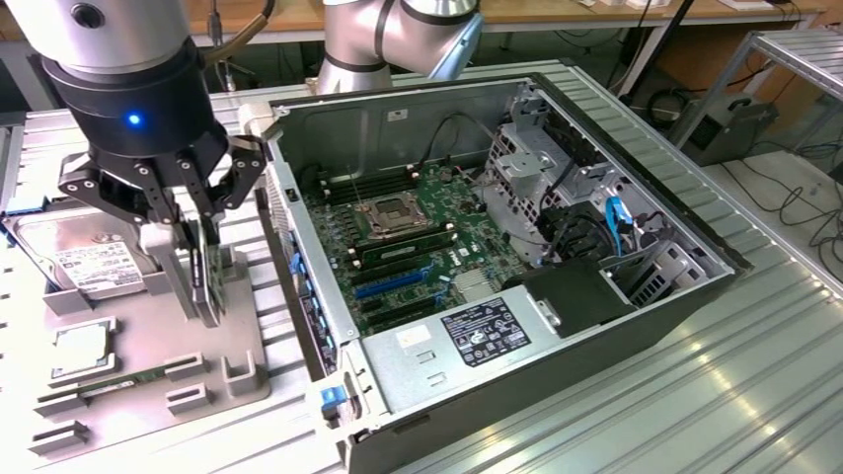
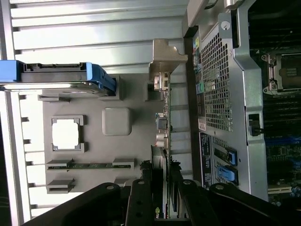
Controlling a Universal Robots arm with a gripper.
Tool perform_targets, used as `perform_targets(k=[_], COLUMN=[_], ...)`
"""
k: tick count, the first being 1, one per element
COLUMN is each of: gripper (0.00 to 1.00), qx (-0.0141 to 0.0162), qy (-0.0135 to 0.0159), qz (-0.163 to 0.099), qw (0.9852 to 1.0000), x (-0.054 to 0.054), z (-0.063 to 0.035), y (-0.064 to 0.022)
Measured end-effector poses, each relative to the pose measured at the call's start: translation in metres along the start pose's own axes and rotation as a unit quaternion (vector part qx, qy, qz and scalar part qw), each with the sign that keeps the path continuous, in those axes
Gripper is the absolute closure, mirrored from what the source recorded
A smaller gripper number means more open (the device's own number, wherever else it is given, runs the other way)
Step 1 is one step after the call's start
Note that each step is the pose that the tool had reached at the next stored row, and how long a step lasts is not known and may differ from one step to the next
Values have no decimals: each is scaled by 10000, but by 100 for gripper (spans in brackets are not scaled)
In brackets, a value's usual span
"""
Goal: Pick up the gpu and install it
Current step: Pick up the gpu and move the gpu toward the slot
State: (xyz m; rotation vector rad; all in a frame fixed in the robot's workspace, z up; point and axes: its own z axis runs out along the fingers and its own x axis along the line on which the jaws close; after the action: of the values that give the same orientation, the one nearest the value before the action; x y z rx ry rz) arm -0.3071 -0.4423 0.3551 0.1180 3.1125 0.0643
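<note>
Gpu [image 1: 207, 291] [image 2: 163, 136] is being held upright on edge between the narrowed fingers of the tool [image 1: 195, 237] [image 2: 160, 188]. Directly beneath, a grey tray [image 1: 145, 336] [image 2: 136, 122] is being seen; contact cannot be told. Beside the tool, a hard drive [image 1: 79, 262] is being held in the tray, and beyond it an open computer case [image 1: 382, 118] [image 2: 221, 70] is being shown.

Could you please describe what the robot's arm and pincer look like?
The arm is a silver tube with grey-blue joint caps, ending in a black wrist cylinder with a blue light. The pincer is black, built from bolted linkage bars.
</note>
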Motion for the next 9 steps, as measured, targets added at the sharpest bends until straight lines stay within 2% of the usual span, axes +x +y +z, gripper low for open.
perform_targets(k=[9], gripper=[74], qx=[0], qy=[0], qz=[0], qw=[10000], x=[-1], z=[-51], y=[2])
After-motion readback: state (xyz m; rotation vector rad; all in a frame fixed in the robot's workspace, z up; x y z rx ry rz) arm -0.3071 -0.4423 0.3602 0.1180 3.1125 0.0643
